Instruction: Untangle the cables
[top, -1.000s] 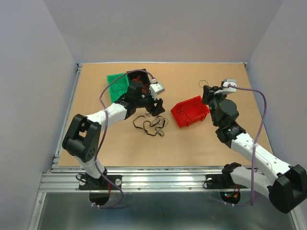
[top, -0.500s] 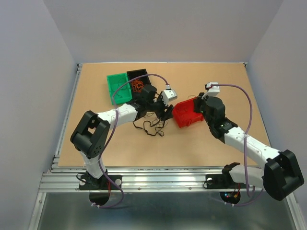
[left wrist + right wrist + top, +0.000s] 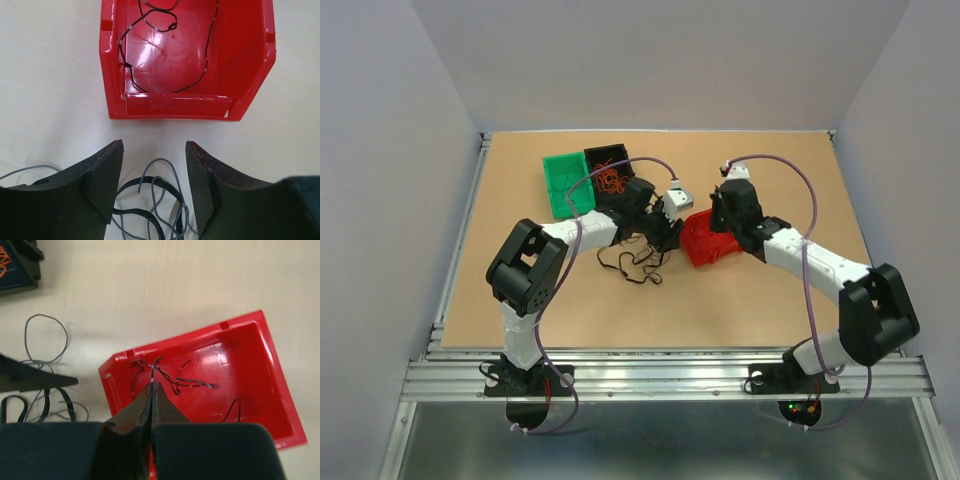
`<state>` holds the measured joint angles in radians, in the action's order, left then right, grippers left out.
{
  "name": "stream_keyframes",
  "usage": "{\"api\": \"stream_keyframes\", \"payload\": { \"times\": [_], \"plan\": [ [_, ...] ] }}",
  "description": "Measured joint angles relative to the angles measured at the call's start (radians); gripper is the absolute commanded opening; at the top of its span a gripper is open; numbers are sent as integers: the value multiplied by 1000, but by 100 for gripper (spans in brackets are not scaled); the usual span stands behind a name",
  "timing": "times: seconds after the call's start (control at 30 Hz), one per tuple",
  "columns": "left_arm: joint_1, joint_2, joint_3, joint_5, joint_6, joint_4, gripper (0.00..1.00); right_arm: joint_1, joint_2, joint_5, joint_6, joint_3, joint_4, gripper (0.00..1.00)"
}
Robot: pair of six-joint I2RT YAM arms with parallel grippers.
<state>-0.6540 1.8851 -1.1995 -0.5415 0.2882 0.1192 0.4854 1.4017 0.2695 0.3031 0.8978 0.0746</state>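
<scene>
A tangle of black and grey cables (image 3: pixel 635 262) lies on the table left of a red bin (image 3: pixel 692 250). My left gripper (image 3: pixel 669 233) is open just above the tangle's right end, its jaws wide apart over the loops (image 3: pixel 156 186), facing the red bin (image 3: pixel 175 106). A thin black cable (image 3: pixel 150 22) lies in that bin. My right gripper (image 3: pixel 719 222) hangs over the red bin (image 3: pixel 240 325) and is shut (image 3: pixel 151 383) on a thin black cable (image 3: pixel 153 371) that trails down into the bin.
A green bin (image 3: pixel 564 182) and a black bin (image 3: pixel 607 160) holding orange cables stand at the back left. The black bin's corner (image 3: pixel 17 267) and the left finger (image 3: pixel 35 381) show in the right wrist view. Metal rails edge the table.
My left gripper has moved down a little over the tangle beside the red bin. My right gripper has swung left and now hangs over the red bin.
</scene>
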Motion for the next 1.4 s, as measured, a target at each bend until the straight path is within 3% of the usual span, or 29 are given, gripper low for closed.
{"api": "stream_keyframes", "payload": {
  "times": [0.3, 0.53, 0.67, 0.83, 1.13, 1.27, 1.4],
  "plan": [
    [27, -16, 2, 18, -29, 3, 59, 0, 430, -40, -42, 320, 177, 1],
    [175, -94, 31, -29, -95, 43, 59, 0, 541, -34, -45, 378, 216, 0],
    [224, -123, 48, -47, -111, 63, 59, 0, 541, -32, -45, 382, 225, 1],
    [214, -142, 68, -62, -114, 71, 59, 0, 513, -34, -44, 374, 256, 18],
    [210, -249, 145, -56, -105, 80, 60, 0, 274, -33, -37, 325, 283, 41],
    [211, -291, 157, -50, -94, 93, 60, 0, 203, -21, -31, 298, 282, 57],
    [211, -307, 164, -40, -83, 101, 61, 0, 178, -9, -18, 273, 286, 59]
  ]
}}
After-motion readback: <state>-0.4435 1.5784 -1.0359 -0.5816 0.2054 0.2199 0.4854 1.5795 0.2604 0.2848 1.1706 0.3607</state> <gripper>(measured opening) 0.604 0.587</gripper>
